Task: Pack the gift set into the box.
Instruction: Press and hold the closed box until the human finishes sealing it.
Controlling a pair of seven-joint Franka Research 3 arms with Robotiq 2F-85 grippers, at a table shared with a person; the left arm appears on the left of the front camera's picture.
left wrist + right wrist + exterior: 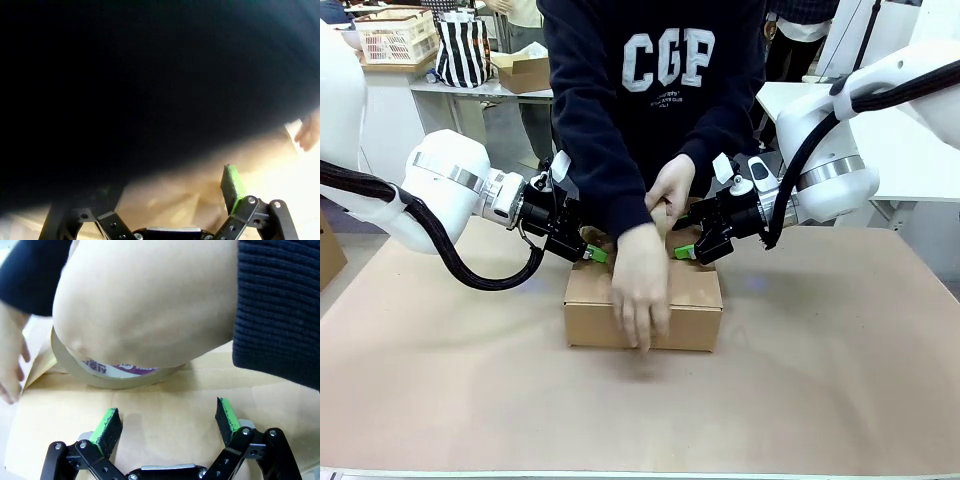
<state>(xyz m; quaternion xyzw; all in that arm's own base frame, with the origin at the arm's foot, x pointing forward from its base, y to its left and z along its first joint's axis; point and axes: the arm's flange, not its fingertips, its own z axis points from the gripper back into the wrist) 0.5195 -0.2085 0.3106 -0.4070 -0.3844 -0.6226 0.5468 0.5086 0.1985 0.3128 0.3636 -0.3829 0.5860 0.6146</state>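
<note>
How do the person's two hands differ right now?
One hand is in the air, fingers spread, reaching down the box's near side; the other hand stays farther back and grips a tape roll on the box top. Both hands come from dark sleeves.

Your left gripper sits at the box's far left top edge, your right gripper at its far right top edge. Between them, a person's hand reaches down past the box's near edge; another hand grips a tape roll just behind.
</note>
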